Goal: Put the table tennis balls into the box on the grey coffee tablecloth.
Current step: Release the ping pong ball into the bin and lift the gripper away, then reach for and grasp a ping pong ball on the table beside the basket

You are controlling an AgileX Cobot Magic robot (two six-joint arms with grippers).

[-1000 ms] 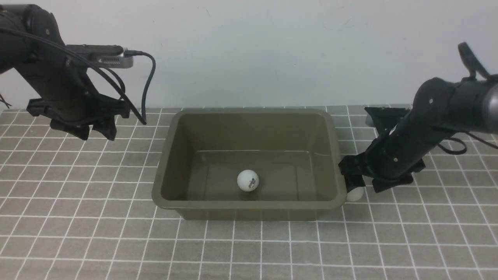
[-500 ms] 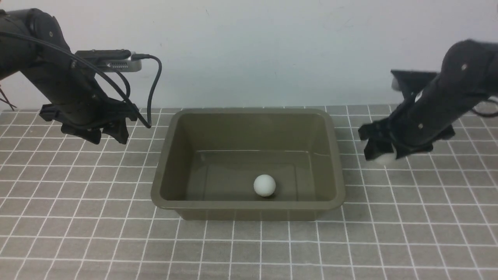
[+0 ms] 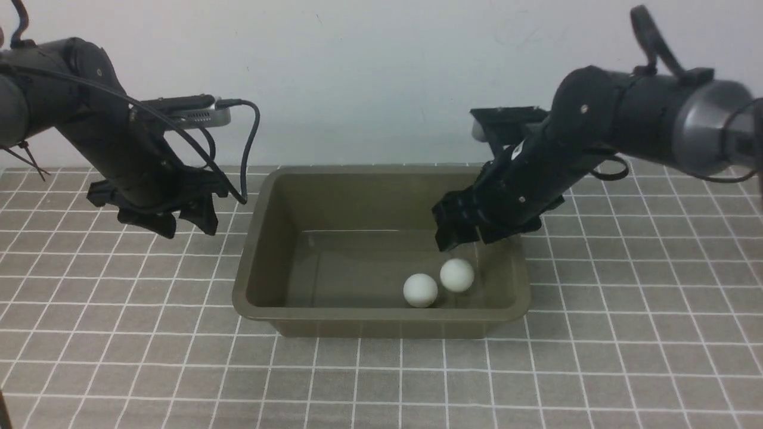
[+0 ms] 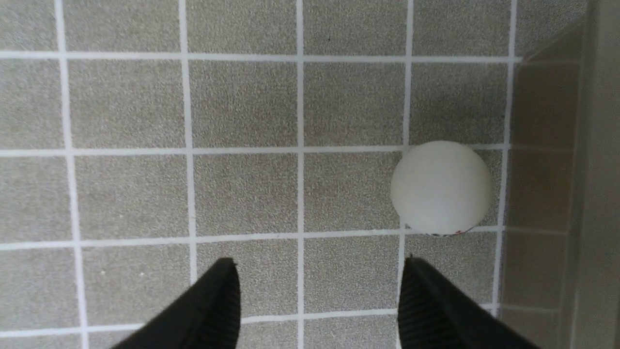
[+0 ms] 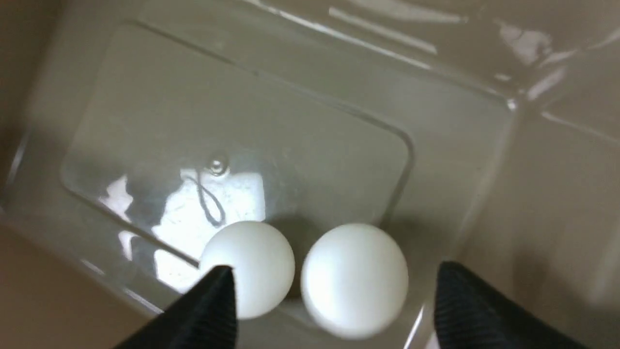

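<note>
The olive-brown box point(image 3: 381, 314) stands on the grey gridded tablecloth point(image 3: 119, 333). Two white table tennis balls lie inside it at the front right, one point(image 3: 421, 290) on the floor and one point(image 3: 457, 274) just below my right gripper point(image 3: 462, 241), which is open and empty over the box. The right wrist view shows both balls point(image 5: 252, 269) point(image 5: 356, 278) between its open fingers. My left gripper point(image 3: 186, 229) hangs open above the cloth left of the box. The left wrist view shows a third ball point(image 4: 441, 188) on the cloth beside the box wall point(image 4: 600, 169), ahead of the right-hand fingertip point(image 4: 416, 276). This ball is hidden in the front view.
A plain white wall runs behind the table. A black cable loops off my left wrist camera point(image 3: 247, 149) near the box's back left corner. Gridded cloth point(image 4: 131, 102) surrounds the box on all sides.
My right gripper lifted a ball from the cloth by the box's front right corner, carried it over the box and let it go. The first ball rolled right. My left arm moved toward the box.
</note>
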